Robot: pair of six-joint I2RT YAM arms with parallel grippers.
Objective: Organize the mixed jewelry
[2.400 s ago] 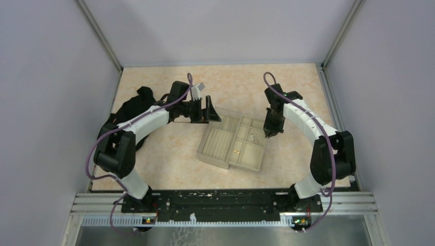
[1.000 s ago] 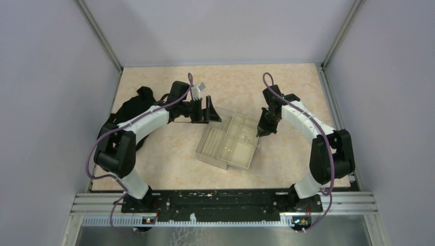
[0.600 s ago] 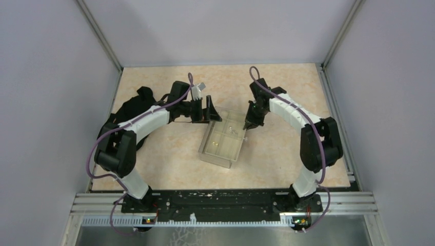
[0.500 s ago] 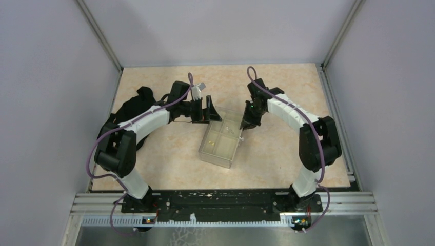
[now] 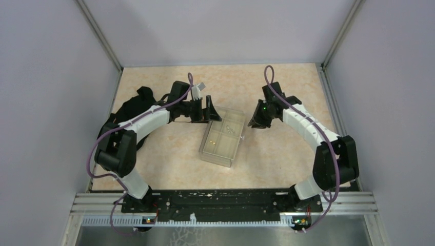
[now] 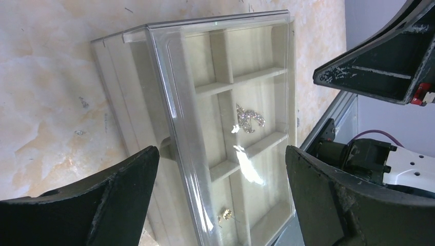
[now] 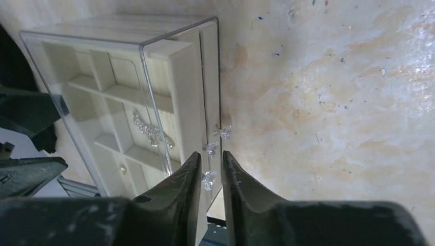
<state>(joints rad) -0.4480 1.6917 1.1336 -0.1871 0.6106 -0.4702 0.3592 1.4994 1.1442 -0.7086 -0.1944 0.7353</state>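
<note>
The mixed jewelry lies inside a clear plastic box whose beige trays are pushed in. A sparkly silver piece sits in a middle compartment, and a tiny gold piece in another. The right wrist view shows the same silver piece and gold piece. My left gripper stands wide open at the box's far left end, from above. My right gripper is just right of the box. Its jaws are a narrow slit apart, with nothing between them. The wire hoop is out of view.
Three clear knobs stick out of the box's drawer front. A black cloth bundle lies behind the left arm near the left wall. Metal rails edge the tabletop on both sides.
The right gripper pushed the pulled-out trays leftward into the box, shutting them. It then drew back to the right and its jaws parted slightly. The left arm stayed put.
</note>
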